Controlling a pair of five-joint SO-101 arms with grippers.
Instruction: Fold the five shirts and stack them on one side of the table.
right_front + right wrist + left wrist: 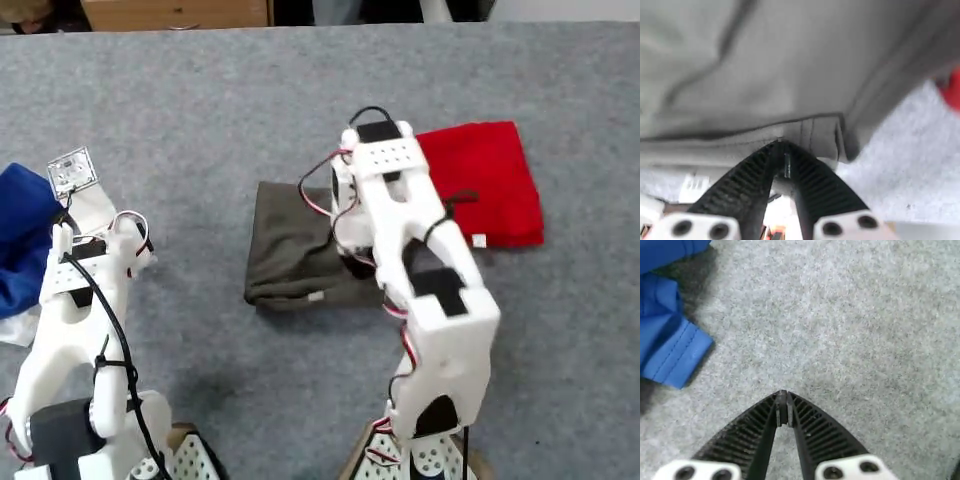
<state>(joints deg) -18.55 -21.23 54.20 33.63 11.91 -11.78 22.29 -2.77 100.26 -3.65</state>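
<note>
Two arms and three shirts on a grey bench [200, 100]. Shirts, counted: one olive shirt [290, 250], one red shirt [485, 180], one blue shirt [20, 240].

The olive shirt lies folded into a rough rectangle at the middle of the bench, its right edge under the right arm. The red shirt is folded flat into a neat rectangle, just beside the olive one on its far right, their near corners hidden by the arm. The blue shirt is unfolded and bunched at the bench's left edge, well apart from the other two, with a stitched hem turned outward.

Left claw [783, 407]: fingers closed tip to tip, gripping nothing, poised over bare bench near the blue shirt's hem. Right claw [782, 152]: fingers closed, tips meeting on the olive shirt's seamed edge and appearing to pinch it; the cloth spreads close above the claw.
</note>
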